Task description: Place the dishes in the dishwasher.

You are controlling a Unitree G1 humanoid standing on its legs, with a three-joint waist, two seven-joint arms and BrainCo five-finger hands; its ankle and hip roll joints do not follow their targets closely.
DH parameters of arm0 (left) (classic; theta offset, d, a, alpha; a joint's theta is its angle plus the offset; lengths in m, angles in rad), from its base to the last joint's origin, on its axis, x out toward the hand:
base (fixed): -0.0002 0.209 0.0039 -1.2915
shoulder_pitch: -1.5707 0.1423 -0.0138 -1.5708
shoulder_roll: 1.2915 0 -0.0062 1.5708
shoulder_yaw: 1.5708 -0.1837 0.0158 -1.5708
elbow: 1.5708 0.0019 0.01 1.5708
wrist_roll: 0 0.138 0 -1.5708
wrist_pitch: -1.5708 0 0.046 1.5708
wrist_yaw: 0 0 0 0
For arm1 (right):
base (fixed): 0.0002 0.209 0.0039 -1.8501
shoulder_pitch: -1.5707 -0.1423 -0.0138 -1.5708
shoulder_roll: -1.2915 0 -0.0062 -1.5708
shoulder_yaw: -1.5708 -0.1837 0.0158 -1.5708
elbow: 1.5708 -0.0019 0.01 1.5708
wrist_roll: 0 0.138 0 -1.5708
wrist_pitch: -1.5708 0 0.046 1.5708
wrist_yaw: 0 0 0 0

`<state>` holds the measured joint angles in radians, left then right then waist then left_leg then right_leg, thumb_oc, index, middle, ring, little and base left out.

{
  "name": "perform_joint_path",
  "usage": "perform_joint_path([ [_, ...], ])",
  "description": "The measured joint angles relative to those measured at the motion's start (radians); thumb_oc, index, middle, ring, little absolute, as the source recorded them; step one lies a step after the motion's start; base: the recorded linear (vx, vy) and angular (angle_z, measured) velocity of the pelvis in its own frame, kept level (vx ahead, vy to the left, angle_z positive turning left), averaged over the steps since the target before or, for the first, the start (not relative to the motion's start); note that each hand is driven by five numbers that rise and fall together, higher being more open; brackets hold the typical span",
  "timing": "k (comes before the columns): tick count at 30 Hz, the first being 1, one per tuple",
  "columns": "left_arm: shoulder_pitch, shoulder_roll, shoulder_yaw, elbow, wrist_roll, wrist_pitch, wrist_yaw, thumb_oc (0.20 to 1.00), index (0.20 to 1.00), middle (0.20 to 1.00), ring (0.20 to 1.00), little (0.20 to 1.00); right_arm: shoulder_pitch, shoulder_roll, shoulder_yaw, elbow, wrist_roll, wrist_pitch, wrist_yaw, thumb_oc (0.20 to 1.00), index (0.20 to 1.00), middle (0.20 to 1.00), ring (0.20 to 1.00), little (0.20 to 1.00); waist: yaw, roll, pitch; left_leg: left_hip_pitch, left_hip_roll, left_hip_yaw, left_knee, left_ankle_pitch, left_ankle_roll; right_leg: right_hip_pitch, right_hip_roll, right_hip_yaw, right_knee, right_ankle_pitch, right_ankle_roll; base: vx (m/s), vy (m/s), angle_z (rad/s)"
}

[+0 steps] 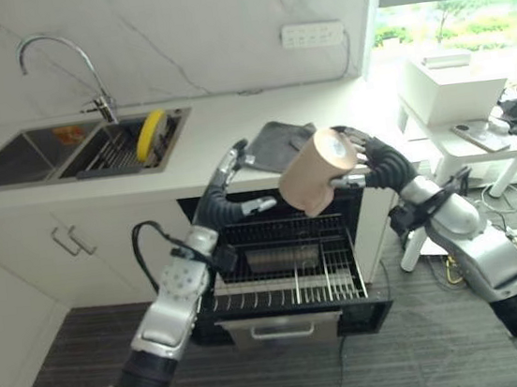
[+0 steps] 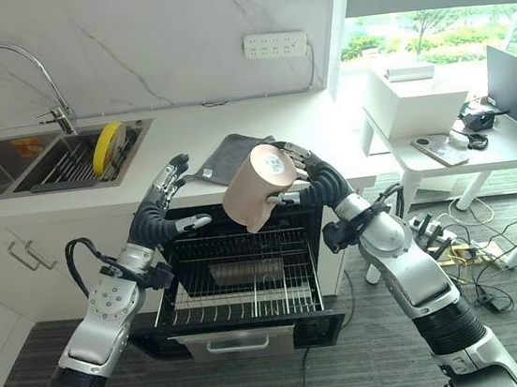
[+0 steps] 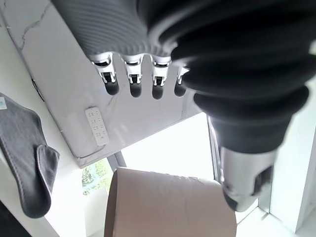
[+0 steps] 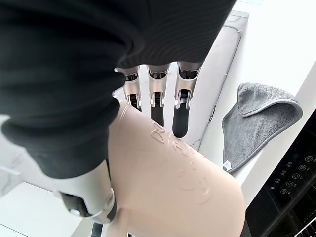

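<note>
Progress: early-to-mid, by my read. Dishwasher point(image 1: 287, 275) door is down and the lower rack point(image 1: 293, 284) is pulled out, directly below both hands; the rack looks bare apart from something low and flat at its back that I can't identify. Nothing loaded yet as far as I can tell.

Right hand point(image 2: 308, 173) is clamped on a tan cup point(image 2: 256, 186), fingers point(image 4: 157, 106) lying over its side and thumb underneath, cup tilted with its base end toward the camera. It hangs in the air above the open rack, in front of the counter point(image 1: 231, 126) edge.

Left hand point(image 2: 167, 205) is just beside the cup, fingers straight and spread, thumb out toward it, holding nothing. Whether it touches the cup I can't tell.

Left to do: lower the cup into the rack. A yellow plate point(image 1: 149, 134) stands in the sink point(image 1: 74, 150) rack, well off beyond the left hand. Grey cloth point(image 2: 231, 159) lies on the counter just behind the cup.
</note>
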<state>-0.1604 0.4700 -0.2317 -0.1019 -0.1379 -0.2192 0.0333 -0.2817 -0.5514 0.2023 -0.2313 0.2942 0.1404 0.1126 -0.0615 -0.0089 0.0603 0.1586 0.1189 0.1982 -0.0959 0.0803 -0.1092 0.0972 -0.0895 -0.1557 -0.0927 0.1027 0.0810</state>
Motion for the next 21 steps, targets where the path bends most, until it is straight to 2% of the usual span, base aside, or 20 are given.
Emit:
perform_joint_path([
  [6,0.035,0.002,0.041,-0.007,-0.001,0.000,0.003,1.000,1.000,1.000,1.000,1.000,0.068,0.000,-0.065,0.030,0.003,-0.005,-0.019,0.200,0.200,0.200,0.200,0.200,0.003,0.001,0.001,0.000,0.000,-0.002,0.005,0.000,0.001,0.000,0.004,0.003,0.005,-0.004,0.001,-0.01,-0.003,0.00],
  [7,0.043,0.008,0.041,-0.006,-0.003,-0.001,0.003,1.000,1.000,1.000,1.000,1.000,0.093,-0.001,-0.066,0.049,0.004,-0.038,-0.022,0.200,0.200,0.200,0.200,0.200,0.011,-0.004,0.009,-0.020,0.004,-0.012,0.049,-0.006,0.002,-0.026,0.007,0.008,0.052,-0.027,0.000,-0.10,-0.007,0.03],
  [9,0.032,0.014,0.042,0.003,-0.003,-0.017,0.007,1.000,1.000,1.000,1.000,1.000,0.095,-0.012,-0.073,0.082,0.015,-0.067,-0.024,0.200,0.200,0.200,0.200,0.200,0.014,-0.008,0.043,-0.096,0.017,-0.026,0.172,-0.055,0.002,-0.107,-0.005,0.007,0.195,-0.086,-0.006,-0.10,-0.016,0.10],
  [11,0.009,0.027,0.043,0.032,-0.002,-0.019,0.010,1.000,1.000,1.000,1.000,1.000,0.078,-0.014,-0.081,0.116,0.035,-0.072,-0.027,0.200,0.200,0.200,0.200,0.200,0.018,-0.012,0.108,-0.160,0.027,-0.030,0.283,-0.104,0.008,-0.183,-0.022,0.009,0.340,-0.151,-0.017,-0.04,-0.010,0.07],
  [13,-0.007,0.045,0.044,0.051,0.000,-0.012,0.011,1.000,1.000,1.000,1.000,1.000,0.071,-0.016,-0.095,0.120,0.041,-0.072,-0.034,0.200,0.200,0.200,0.200,0.200,0.019,-0.012,0.145,-0.198,0.034,-0.045,0.352,-0.144,-0.007,-0.227,-0.029,0.011,0.426,-0.200,-0.038,0.04,0.006,0.07],
  [15,-0.002,0.054,0.044,0.057,0.000,0.037,-0.003,1.000,1.000,1.000,1.000,1.000,0.072,-0.016,-0.104,0.120,0.042,-0.072,-0.045,0.200,0.200,0.200,0.200,0.200,0.018,-0.010,0.155,-0.209,0.037,-0.052,0.377,-0.164,-0.006,-0.243,-0.032,0.008,0.465,-0.220,-0.042,0.10,0.028,0.07],
  [18,0.065,0.059,0.044,0.067,0.002,0.123,-0.050,1.000,1.000,1.000,1.000,1.000,0.113,-0.017,-0.139,0.113,0.041,-0.073,-0.053,0.200,0.200,0.200,0.200,0.200,0.016,0.001,0.162,-0.189,0.038,-0.050,0.394,-0.165,-0.006,-0.238,-0.039,0.009,0.519,-0.257,-0.048,0.10,0.021,0.02],
  [21,0.084,0.060,0.034,0.103,0.010,0.204,-0.084,1.000,1.000,1.000,1.000,1.000,0.124,-0.017,-0.139,0.112,0.041,-0.072,-0.056,0.200,0.200,0.200,0.200,0.200,0.016,0.007,0.168,-0.171,0.038,-0.050,0.396,-0.167,-0.003,-0.220,-0.040,0.008,0.528,-0.268,-0.044,0.11,0.010,0.01],
])
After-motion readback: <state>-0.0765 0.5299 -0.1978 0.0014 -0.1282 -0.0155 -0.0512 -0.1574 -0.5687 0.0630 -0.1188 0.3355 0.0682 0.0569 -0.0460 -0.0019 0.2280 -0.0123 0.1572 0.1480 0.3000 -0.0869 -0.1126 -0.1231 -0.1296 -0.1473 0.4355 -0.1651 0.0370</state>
